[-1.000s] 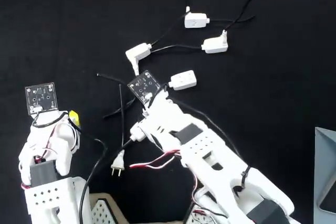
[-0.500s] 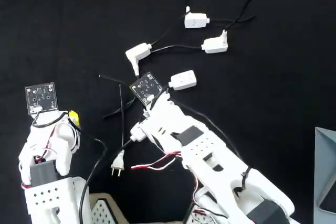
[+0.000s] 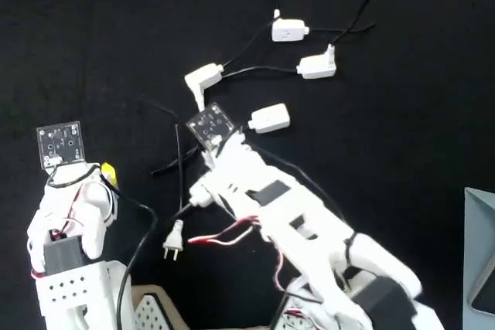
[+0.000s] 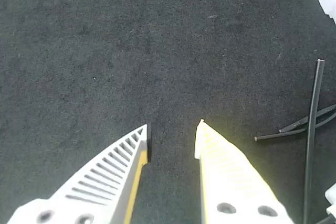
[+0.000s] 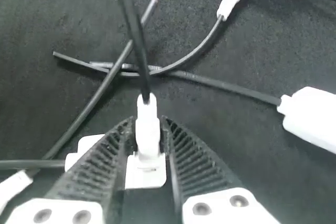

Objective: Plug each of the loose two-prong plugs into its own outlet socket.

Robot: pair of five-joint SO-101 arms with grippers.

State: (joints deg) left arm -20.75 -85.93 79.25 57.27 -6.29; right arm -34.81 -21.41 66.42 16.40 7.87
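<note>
The right pincer is narrowed onto a small white plastic plug. Its ribbed black fingers press both sides of the plug, and the plug's thin black cord runs out ahead past the fingertips. Just beyond, more black cords cross on the black cloth-covered table. A white rectangular connector block lies near, off to one side. In the high view this arm reaches to the middle of the table. A loose white two-prong plug lies on the cloth between the two arm bases, apart from both pincers. The left pincer is partly open and holds nothing, its tips above bare cloth.
</note>
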